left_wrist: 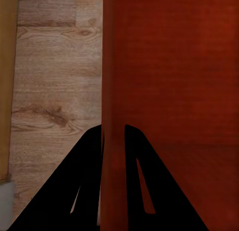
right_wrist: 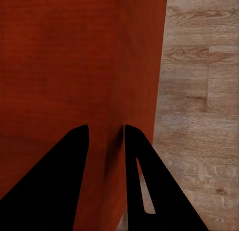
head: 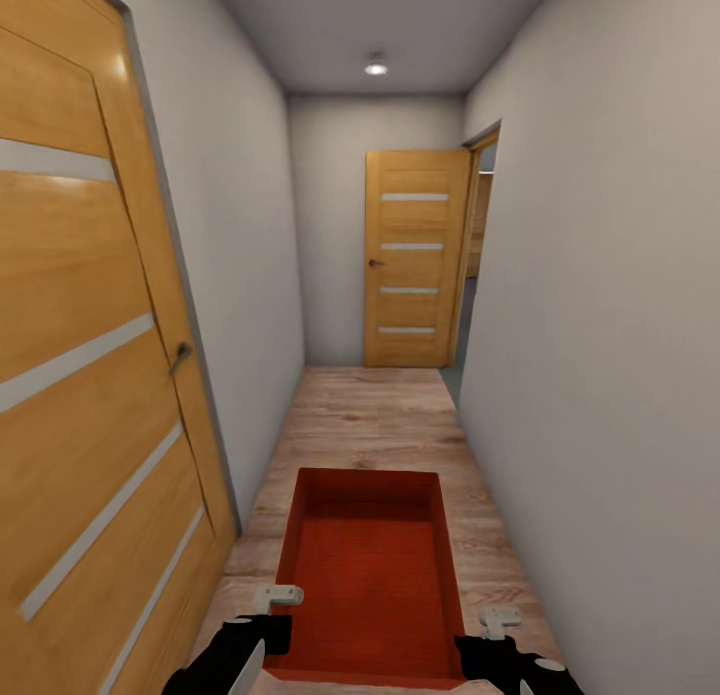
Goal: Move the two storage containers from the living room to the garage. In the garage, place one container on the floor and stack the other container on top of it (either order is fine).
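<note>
One orange-red storage container (head: 370, 565), open-topped and empty, hangs low in front of me over the light wood plank floor of a narrow hallway. My left gripper (head: 272, 627) is shut on its left wall; in the left wrist view the black fingers (left_wrist: 89, 161) straddle that thin wall of the container (left_wrist: 174, 91). My right gripper (head: 490, 640) is shut on the right wall, and its fingers (right_wrist: 64, 166) pinch the container (right_wrist: 74, 66) there too. The second container is out of view.
A wood-panelled door (head: 90, 375) stands close on the left. Another such door (head: 415, 260) is at the hallway's far end, beside an open doorway (head: 482, 245) in the right wall. Pale walls hem both sides; plank floor (head: 370, 415) runs ahead.
</note>
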Controlling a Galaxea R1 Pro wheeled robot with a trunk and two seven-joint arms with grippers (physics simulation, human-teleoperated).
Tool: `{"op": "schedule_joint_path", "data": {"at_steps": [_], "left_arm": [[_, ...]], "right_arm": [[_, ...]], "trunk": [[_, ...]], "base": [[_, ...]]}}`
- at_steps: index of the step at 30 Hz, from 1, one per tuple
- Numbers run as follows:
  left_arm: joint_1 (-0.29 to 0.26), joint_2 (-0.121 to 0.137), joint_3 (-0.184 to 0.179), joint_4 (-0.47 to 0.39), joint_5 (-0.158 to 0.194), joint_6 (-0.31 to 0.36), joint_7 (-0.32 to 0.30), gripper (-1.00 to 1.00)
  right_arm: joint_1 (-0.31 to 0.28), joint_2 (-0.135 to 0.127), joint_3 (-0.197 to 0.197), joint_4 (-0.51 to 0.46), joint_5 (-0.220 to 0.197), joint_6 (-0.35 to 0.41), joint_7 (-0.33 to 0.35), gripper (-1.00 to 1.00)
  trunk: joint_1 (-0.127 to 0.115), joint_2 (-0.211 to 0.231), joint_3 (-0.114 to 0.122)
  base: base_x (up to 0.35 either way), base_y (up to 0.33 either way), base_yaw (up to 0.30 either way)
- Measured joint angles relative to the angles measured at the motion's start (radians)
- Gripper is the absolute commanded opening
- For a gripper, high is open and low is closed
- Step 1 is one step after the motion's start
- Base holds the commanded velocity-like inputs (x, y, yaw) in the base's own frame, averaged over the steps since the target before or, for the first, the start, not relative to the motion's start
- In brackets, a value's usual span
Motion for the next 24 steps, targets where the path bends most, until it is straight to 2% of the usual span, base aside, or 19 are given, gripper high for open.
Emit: {"op": "schedule_joint_path", "data": {"at_steps": [24], "left_arm": [[0.0, 0.0, 0.0, 0.001, 0.001, 0.001, 0.0, -1.0]], "right_arm": [[0.0, 0.0, 0.0, 0.001, 0.0, 0.0, 0.0, -1.0]], "trunk": [[0.0, 0.0, 0.0]], "base": [[0.326, 0.0, 0.0]]}}
